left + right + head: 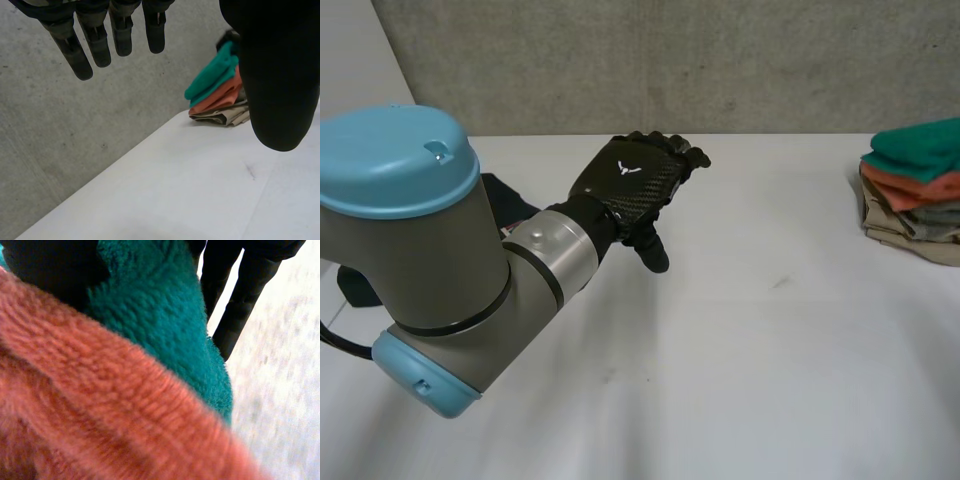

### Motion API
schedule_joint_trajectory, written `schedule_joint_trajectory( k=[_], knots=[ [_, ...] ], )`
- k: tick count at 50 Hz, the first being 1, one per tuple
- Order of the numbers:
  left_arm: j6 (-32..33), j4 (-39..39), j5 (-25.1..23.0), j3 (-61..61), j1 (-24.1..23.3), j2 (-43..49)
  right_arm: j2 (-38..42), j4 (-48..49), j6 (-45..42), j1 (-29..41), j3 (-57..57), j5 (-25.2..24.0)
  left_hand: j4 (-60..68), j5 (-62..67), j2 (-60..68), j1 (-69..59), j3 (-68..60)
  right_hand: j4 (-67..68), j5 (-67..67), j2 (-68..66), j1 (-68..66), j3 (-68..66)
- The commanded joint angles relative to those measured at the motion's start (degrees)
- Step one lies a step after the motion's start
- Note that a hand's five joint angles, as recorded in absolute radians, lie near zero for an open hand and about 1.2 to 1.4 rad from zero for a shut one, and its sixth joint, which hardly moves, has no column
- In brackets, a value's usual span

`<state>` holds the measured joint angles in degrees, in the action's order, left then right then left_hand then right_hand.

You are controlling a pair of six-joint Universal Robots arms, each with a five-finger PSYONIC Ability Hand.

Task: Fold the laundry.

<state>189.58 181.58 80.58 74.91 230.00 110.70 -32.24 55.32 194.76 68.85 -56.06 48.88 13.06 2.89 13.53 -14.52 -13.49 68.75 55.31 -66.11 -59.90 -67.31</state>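
While left hand [630, 185] hovers above white table [770, 350], fingers [95, 45] hang straight and apart, holding nothing. Stack of folded laundry [915, 190] lies well beyond its fingertips. Right hand [235, 315] close against teal cloth [165, 315], which touches orange cloth [100, 415]; whether it grips cannot be told.

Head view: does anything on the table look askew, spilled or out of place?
Nothing stands out. The folded stack sits at the table's right edge, teal cloth on top, orange cloth beneath, edges uneven but not toppled. A dark cloth lies behind the left arm. The left hand hovers open.
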Motion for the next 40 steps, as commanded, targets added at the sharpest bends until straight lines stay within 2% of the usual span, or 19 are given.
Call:
schedule_joint_trajectory(
  k=[1, 9, 10, 11, 13, 14, 20, 24, 28, 29, 32, 33, 35, 36, 38, 40],
  knots=[
    [0.08, 0.01, 0.02, 0.5, -0.17, 0.31, 1.3, 0.32, -5.26, -6.53, -6.25, -5.72, 0.19, 0.35, -0.29, 1.28, 0.24, 11.25, 14.69, -13.89, -20.1, -12.69],
    [0.44, 0.01, 0.11, 0.41, -0.87, -0.04, -3.35, -0.12, -5.0, -7.5, -8.71, -6.34, 0.19, 0.35, -0.29, 1.28, 0.24, 11.25, 14.69, -13.89, -20.1, -12.69],
    [0.44, 0.01, 0.11, 0.41, -0.87, -0.04, -4.84, -0.73, -5.0, -7.33, -9.5, -6.34, 0.02, 0.19, -0.46, 1.44, 0.41, -14.01, -10.57, 11.37, 5.15, 12.56],
    [0.44, 0.01, 0.11, 0.32, -0.78, -0.04, -5.63, -1.17, -4.91, -7.33, -10.12, -6.16, 0.02, 0.19, -0.46, 1.45, 0.41, -30.41, -26.97, 27.77, 21.55, 28.97],
    [0.44, -0.08, 0.11, 0.32, -0.87, -0.04, -7.39, -2.66, -4.91, -7.24, -11.08, -5.81, 0.02, 0.19, -0.46, 1.45, 0.41, -54.86, -51.42, 52.22, 46.0, 53.41],
    [0.44, 0.01, 0.19, 0.32, -0.78, -0.13, -8.88, -4.93, -4.82, -7.24, -11.61, -5.38, 0.18, 0.35, -0.29, 1.28, 0.25, -58.75, -55.31, 56.11, 49.9, 57.31],
    [0.26, -0.08, 0.11, 0.41, -1.05, -1.09, -13.46, -15.14, -6.49, -7.68, -12.67, -4.58, 0.18, 0.35, -0.29, 1.28, 0.25, -58.75, -55.31, 56.11, 49.9, 57.31],
    [0.0, -0.08, -0.16, 0.5, -1.48, -2.59, -15.83, -21.99, -12.02, -9.78, -13.81, -3.79, -0.15, 0.02, -0.62, 1.61, 0.58, -58.75, -55.31, 56.11, 49.9, 57.31],
    [-0.18, 0.01, -0.42, 0.41, -2.45, -3.91, -20.48, -30.25, -21.5, -14.87, -14.6, 2.34, -0.48, -0.32, -0.96, 1.95, 0.91, -58.75, -55.31, 56.11, 49.9, 57.31],
    [-0.18, 0.01, -0.51, 0.41, -2.63, -4.08, -22.15, -33.84, -25.09, -16.62, -13.91, 6.63, -0.65, -0.49, -1.13, 2.12, 1.08, -58.75, -55.31, 56.11, 49.9, 57.31],
    [-0.18, 0.09, -0.77, 0.5, -3.77, -5.05, -24.44, -37.81, -30.56, -19.36, -12.33, 14.99, -1.83, -1.66, -2.31, 3.3, 2.26, -58.75, -55.31, 56.11, 49.9, 57.31],
    [-0.09, 0.09, -0.86, 0.5, -4.12, -5.31, -25.58, -39.57, -34.4, -20.93, -10.23, 20.76, -2.0, -1.83, -2.47, 3.46, 2.43, -58.75, -55.31, 56.11, 49.9, 57.31],
    [0.08, 0.09, -0.95, 0.5, -4.91, -6.54, -26.47, -40.11, -36.89, -21.56, -8.63, 25.1, -3.06, -2.89, -3.53, 4.52, 3.49, -58.75, -55.31, 56.11, 49.9, 57.31],
    [0.08, 0.09, -0.95, 0.5, -5.0, -6.98, -27.08, -39.94, -39.17, -21.13, -8.11, 29.3, -3.06, -2.89, -3.53, 4.52, 3.49, -58.75, -55.31, 56.11, 49.9, 57.31],
    [0.08, 0.18, -1.04, 0.41, -5.0, -8.21, -28.4, -39.33, -39.54, -19.73, -7.93, 31.71, -3.06, -2.89, -3.53, 4.52, 3.49, -58.75, -55.31, 56.11, 49.9, 57.31],
    [0.08, 0.27, -1.13, 0.41, -5.0, -8.83, -32.24, -37.75, -37.36, -16.05, -8.45, 31.46, -3.06, -2.89, -3.53, 4.52, 3.49, -58.75, -55.31, 56.11, 49.9, 57.31]
  ],
)
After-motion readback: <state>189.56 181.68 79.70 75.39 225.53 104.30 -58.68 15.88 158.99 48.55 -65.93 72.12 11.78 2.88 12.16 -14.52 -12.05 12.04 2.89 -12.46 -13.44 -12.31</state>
